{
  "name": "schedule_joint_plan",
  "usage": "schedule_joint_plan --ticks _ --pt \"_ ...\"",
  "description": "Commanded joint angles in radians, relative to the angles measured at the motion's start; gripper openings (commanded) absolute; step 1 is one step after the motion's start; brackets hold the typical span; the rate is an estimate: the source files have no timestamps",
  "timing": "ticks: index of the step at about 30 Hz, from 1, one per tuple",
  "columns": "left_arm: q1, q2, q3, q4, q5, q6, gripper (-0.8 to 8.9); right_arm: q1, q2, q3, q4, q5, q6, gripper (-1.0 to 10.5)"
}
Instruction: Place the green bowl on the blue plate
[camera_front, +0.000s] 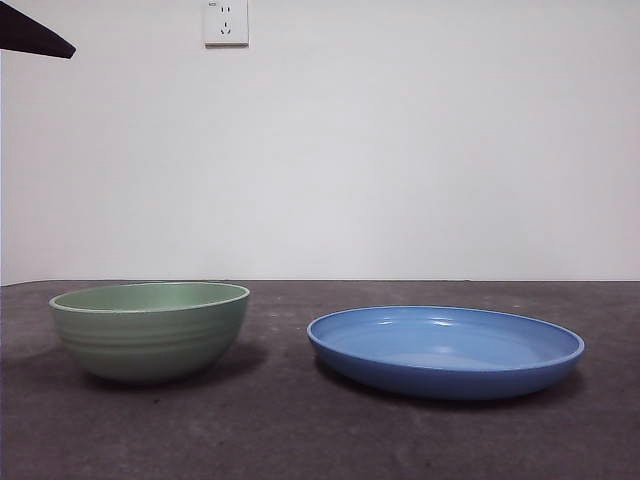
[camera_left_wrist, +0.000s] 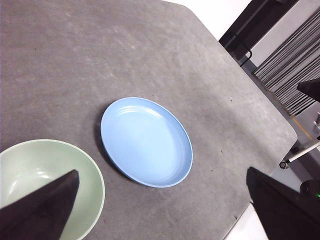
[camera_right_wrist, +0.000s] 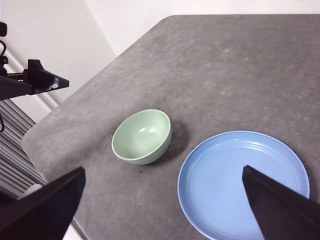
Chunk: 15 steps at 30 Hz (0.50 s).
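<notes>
Green bowl (camera_front: 150, 330) empty inside, beside blue plate (camera_front: 446, 350)

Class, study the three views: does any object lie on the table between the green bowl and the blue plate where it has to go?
No. Only bare grey table separates the green bowl from the blue plate; nothing visible blocks the way.
</notes>
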Motion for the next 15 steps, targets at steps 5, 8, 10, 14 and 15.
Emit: schedule_joint_plan --ticks 5,8,10,14,15 --pt "-0.002 0.008 0.026 0.009 0.000 0.015 5.95 0.004 0.005 0.015 0.011 0.005 -0.012 5.1" --pt "0.006 0.027 0.026 0.008 -0.004 -0.030 5.95 0.004 0.005 0.015 0.010 0.039 -0.011 5.5" --pt "0.018 0.050 0.026 0.001 -0.004 -0.034 5.95 0.004 0.005 0.015 0.010 0.062 -0.011 5.9" --pt "0.040 0.127 0.026 -0.044 -0.009 -0.047 5.95 0.004 0.005 0.015 0.010 0.062 -0.011 5.9" --pt "0.046 0.147 0.026 -0.055 -0.019 -0.047 5.95 0.004 0.004 0.015 0.010 0.062 -0.011 5.9"
